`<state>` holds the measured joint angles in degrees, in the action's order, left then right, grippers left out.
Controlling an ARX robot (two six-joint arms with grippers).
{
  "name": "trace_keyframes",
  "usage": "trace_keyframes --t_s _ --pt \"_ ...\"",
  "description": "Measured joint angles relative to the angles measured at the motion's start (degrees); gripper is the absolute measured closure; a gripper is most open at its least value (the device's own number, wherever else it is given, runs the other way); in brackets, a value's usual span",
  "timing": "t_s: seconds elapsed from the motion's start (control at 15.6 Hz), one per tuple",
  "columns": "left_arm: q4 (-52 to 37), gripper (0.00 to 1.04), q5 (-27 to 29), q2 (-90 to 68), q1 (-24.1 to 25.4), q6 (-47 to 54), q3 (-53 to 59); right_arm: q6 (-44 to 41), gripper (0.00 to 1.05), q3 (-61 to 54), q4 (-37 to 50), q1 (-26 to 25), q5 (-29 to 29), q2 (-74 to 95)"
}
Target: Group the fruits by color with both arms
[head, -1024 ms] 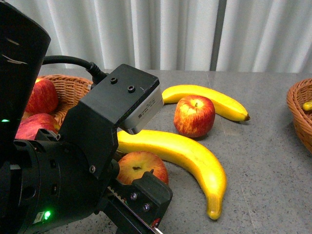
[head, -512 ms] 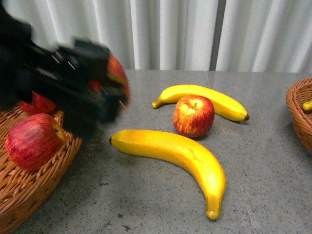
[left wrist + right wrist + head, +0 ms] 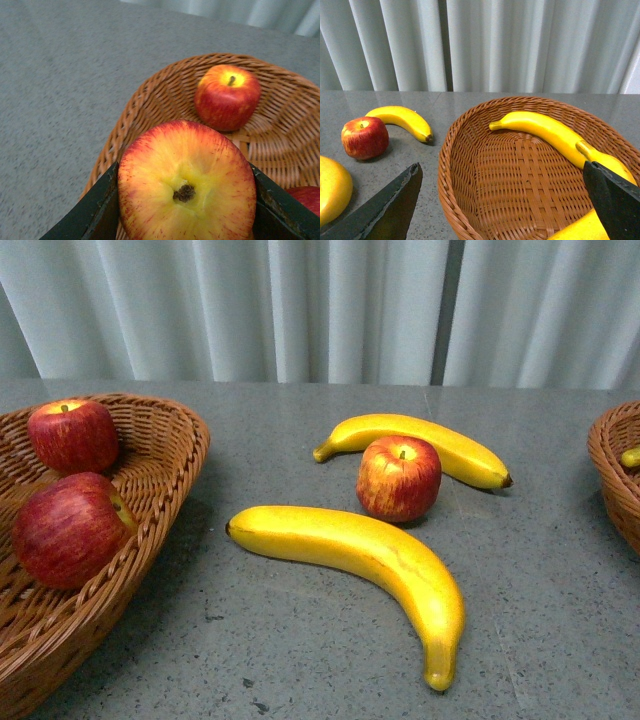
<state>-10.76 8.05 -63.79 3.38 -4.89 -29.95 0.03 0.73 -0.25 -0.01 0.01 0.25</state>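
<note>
Ahead, a loose apple (image 3: pixel 398 478) sits on the table (image 3: pixel 560 640) between the near banana (image 3: pixel 360 555) and the far banana (image 3: pixel 420 443). My left gripper (image 3: pixel 187 200) is clamped on a second apple (image 3: pixel 186 165) above the left basket (image 3: pixel 150 95). My right gripper (image 3: pixel 500 205) stands spread wide over the right basket (image 3: pixel 451 150), bananas (image 3: pixel 545 131) inside.

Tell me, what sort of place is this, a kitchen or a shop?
Probably neither: it looks like a staged test bench, perhaps a lab. A grey table stands before a plain pale curtain, with apples, bananas and two wicker baskets laid out on it.
</note>
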Motion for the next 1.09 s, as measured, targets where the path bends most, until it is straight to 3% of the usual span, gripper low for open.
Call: trace_keyframes --t_s 0.06,0.26,0.32,0.38,0.58,0.83,1.09 --pt "-0.28 0.43 1.42 -0.50 0.09 -2.12 0.48 0.00 0.06 0.00 -0.02 0.00 0.00 0.00" --pt "-0.17 0.08 2.54 -0.55 -2.38 -3.74 -0.02 0.00 0.06 0.00 0.00 0.00 0.00 0.00" --pt "-2.43 0.07 4.81 -2.78 -7.39 -2.91 -6.91 0.00 0.06 0.00 0.00 0.00 0.00 0.00" --pt "-3.91 0.07 4.72 -4.33 -9.38 -1.64 -8.96 0.00 0.06 0.00 0.00 0.00 0.00 0.00" --pt "-1.29 0.07 -5.51 -16.74 -19.58 5.31 -20.83 0.00 0.06 0.00 0.00 0.00 0.00 0.00" --pt "4.20 0.07 -12.74 -29.33 -27.71 12.26 -30.67 0.00 0.06 0.00 0.02 0.00 0.00 0.00" --pt "7.06 0.07 -16.83 -39.21 -30.80 17.70 -38.84 0.00 0.06 0.00 0.00 0.00 0.00 0.00"
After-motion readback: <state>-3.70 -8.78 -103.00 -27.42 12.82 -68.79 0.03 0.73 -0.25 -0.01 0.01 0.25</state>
